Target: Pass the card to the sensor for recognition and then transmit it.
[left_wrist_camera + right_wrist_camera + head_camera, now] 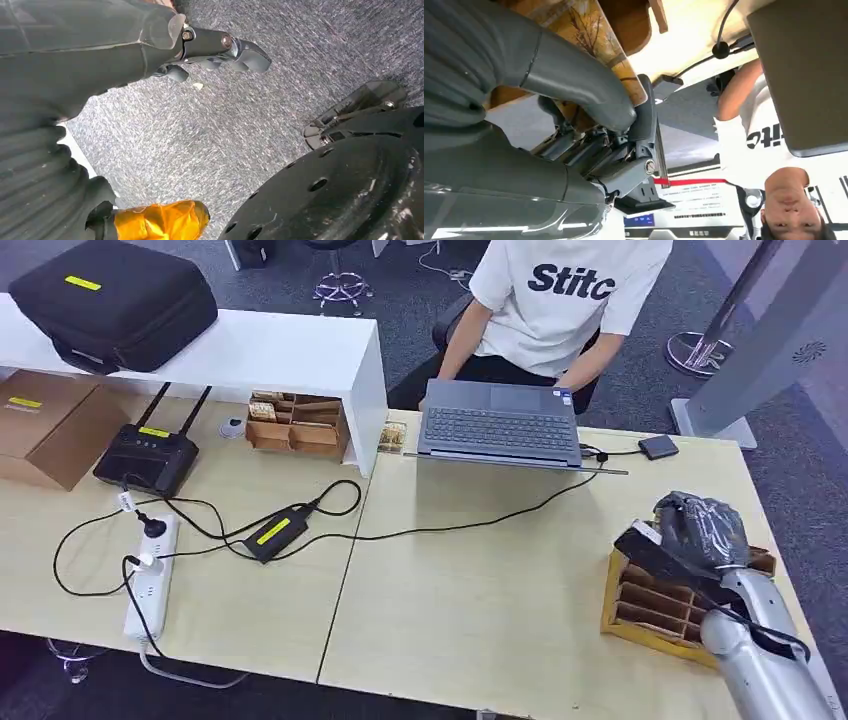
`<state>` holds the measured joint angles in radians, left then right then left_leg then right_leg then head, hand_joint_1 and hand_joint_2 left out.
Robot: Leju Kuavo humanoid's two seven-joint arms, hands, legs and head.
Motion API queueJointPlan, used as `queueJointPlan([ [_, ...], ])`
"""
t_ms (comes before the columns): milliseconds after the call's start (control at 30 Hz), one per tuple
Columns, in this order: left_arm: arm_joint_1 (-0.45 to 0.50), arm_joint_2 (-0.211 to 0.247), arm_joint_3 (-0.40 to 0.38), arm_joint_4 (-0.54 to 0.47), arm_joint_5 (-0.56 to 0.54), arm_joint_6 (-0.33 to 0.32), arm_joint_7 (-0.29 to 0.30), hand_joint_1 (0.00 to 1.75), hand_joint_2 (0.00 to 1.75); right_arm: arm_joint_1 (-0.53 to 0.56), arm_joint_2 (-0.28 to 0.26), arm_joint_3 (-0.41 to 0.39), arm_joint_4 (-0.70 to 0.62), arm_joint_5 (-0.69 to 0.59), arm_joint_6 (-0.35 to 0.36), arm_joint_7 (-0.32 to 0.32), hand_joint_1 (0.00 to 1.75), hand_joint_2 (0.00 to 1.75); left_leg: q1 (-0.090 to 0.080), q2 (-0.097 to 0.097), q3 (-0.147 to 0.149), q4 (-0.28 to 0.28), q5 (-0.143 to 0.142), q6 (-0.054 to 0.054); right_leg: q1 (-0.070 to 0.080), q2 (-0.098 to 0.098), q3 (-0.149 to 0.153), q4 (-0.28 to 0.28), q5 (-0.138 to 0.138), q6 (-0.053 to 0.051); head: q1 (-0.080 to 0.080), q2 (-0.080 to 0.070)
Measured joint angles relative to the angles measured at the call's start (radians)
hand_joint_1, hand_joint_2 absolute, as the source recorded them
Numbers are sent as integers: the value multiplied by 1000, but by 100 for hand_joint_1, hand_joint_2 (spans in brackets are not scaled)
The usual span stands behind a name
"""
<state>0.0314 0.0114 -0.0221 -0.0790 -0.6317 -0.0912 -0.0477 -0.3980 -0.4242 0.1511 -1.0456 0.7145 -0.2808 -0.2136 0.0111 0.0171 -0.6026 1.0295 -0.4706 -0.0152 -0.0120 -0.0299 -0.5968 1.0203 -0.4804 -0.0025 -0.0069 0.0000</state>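
My right hand [700,528] hovers over the far end of a wooden slotted card box [650,605] at the table's right edge. In the right wrist view the thick thumb [589,95] presses a card with a tree picture [589,35] against the darker fingers [644,115]. From the head view the card is hidden by the hand. The sensor, a small black square box [658,447] on a cable, lies beyond the hand beside the laptop [498,425]. My left hand [220,47] hangs over grey carpet with nothing in it, fingers loosely extended.
A person in a white shirt [565,295] sits behind the laptop. A white shelf [290,355] with a black case, a router [148,455], a power strip [150,585] and cables [300,520] occupy the left half. Bare tabletop [480,590] lies between cables and card box.
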Motion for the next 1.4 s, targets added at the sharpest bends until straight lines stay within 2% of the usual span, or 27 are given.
queueJointPlan([
  [700, 0, 0, -1, 0, -8, 0, 0, 0, 175, -1, 0, 0, 0, 0, -3, 0, 175, 175, 0, 0, 0, 0, 0, 0, 0, 0, 0, 0, 0, 0, 0, 0],
  [867, 0, 0, -1, 0, -16, 0, 0, 0, 175, 0, 0, 3, -26, 11, -47, -6, 175, 175, 0, 0, 0, 0, 0, 0, 0, 0, 0, 0, 0, 0, 0, 0],
  [1033, 0, 0, -2, -4, -29, 1, 3, 0, 175, -9, 0, 3, -136, 21, -111, -27, 175, 175, 0, 0, -2, 0, 0, 0, 0, 0, 0, 2, 0, 0, 0, 0],
  [1100, 0, 0, -5, -6, -38, 1, 10, 0, 175, -64, 3, 21, -194, 55, -81, -1, 175, 175, -1, 2, -3, 0, 0, 0, -1, 3, -4, 3, 1, -1, -1, 0],
  [1200, -4, 3, -9, -16, -53, -3, 19, 0, 175, -208, 20, 83, -239, 100, -13, 65, 175, 175, 0, 6, -1, 0, 1, -1, -1, 6, -4, 3, 1, -2, 0, 0],
  [1400, -4, 3, -26, -32, -72, -11, 24, 0, 175, -404, 75, 223, -238, 111, 11, 115, 175, 175, 0, 3, 0, 0, 2, -3, 0, 4, -3, 3, 1, -2, 0, 0],
])
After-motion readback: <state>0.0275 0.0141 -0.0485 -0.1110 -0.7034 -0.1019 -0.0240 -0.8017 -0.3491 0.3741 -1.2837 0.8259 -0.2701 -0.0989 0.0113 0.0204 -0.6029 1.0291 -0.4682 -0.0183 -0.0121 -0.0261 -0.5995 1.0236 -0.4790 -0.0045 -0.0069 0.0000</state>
